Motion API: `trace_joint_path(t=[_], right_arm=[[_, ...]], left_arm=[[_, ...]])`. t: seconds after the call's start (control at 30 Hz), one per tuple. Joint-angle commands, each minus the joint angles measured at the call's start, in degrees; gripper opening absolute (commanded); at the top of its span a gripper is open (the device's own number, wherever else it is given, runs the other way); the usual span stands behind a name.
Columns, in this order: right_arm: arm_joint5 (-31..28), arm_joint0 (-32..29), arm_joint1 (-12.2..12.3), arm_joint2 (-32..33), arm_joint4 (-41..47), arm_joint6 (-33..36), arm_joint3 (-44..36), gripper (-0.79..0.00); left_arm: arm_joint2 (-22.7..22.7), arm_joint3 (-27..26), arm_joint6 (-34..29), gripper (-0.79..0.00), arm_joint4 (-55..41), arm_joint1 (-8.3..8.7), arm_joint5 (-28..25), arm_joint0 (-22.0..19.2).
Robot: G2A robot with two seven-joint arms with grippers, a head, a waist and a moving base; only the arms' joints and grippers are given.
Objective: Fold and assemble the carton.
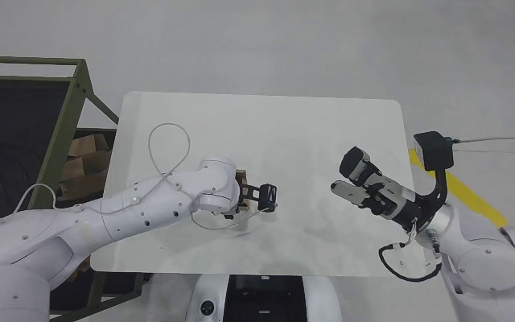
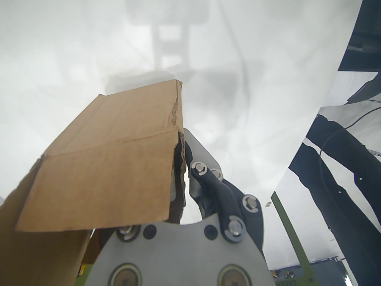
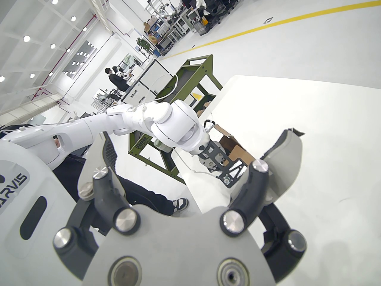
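White table (image 1: 322,129) fills the middle of the top view. At its centre-left, the left gripper (image 1: 266,197) lies against the brown cardboard carton (image 2: 113,165); whether it grips it, I cannot tell. At centre-right, the right gripper (image 1: 343,178) is spread wide, holding nothing.

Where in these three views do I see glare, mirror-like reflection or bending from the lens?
Top view: the light is even, with no glare on the table. Left wrist view: the table acts as a hazy mirror, with grey reflections above the carton. Right wrist view: the yellow floor line bows, which suggests a wide lens, and the ceiling lamps show as bright spots.
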Motion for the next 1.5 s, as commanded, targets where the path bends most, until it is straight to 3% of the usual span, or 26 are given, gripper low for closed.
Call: trace_joint_path(t=[0.0, 0.3, 0.37, 0.4, 0.43, 0.5, 0.87, 1.0, 1.03, 1.17, 1.47], right_arm=[[0.0, 0.0, 0.0, 0.0, 0.0, 0.0, 0.0, 0.0], [0.0, 0.0, 0.0, 0.0, 0.0, 0.0, 0.0, 0.0], [0.0, 0.0, 0.0, 0.0, 0.0, 0.0, 0.0, 0.0], [0.0, 0.0, 0.0, 0.0, 0.0, 0.0, 0.0, 0.0], [0.0, 0.0, 0.0, 0.0, 0.0, 0.0, 0.0, 0.0], [0.0, 0.0, 0.0, 0.0, 0.0, 0.0, 0.0, 0.0], [0.0, 0.0, 0.0, 0.0, 0.0, 0.0, 0.0, 0.0], [0.0, 0.0, 0.0, 0.0, 0.0, 0.0, 0.0, 0.0], [0.0, 0.0, 0.0, 0.0, 0.0, 0.0, 0.0, 0.0], [0.0, 0.0, 0.0, 0.0, 0.0, 0.0, 0.0, 0.0], [0.0, 0.0, 0.0, 0.0, 0.0, 0.0, 0.0, 0.0]], left_arm=[[0.0, 0.3, 0.6, -0.785, 0.8, -0.49, -0.6, 0.5], [0.0, 1.6, 1.9, -0.773, 2.5, -1.81, -1.9, 1.5], [0.0, 1.8, 1.8, -0.705, 2.5, -2.02, -1.8, 1.5], [0.0, 1.9, 1.7, -0.643, 2.4, -2.11, -1.7, 1.5], [0.0, 2.1, 1.6, -0.514, 2.3, -2.19, -1.6, 1.5], [0.0, 2.2, 1.5, -0.443, 1.6, -2.31, -1.5, 1.4], [0.0, 1.2, 0.6, -0.413, -0.4, -2.36, -0.6, 0.1], [0.0, -1.2, -0.8, -0.339, -1.6, -1.86, 0.8, -1.3], [0.0, -1.8, -1.5, -0.206, -2.2, -1.68, 1.6, -1.8], [0.0, -5.3, -3.6, 0.0, -5.1, -0.67, 3.6, -3.7], [0.0, -13.9, -7.8, 0.0, -6.5, 2.45, 7.9, -7.2]])
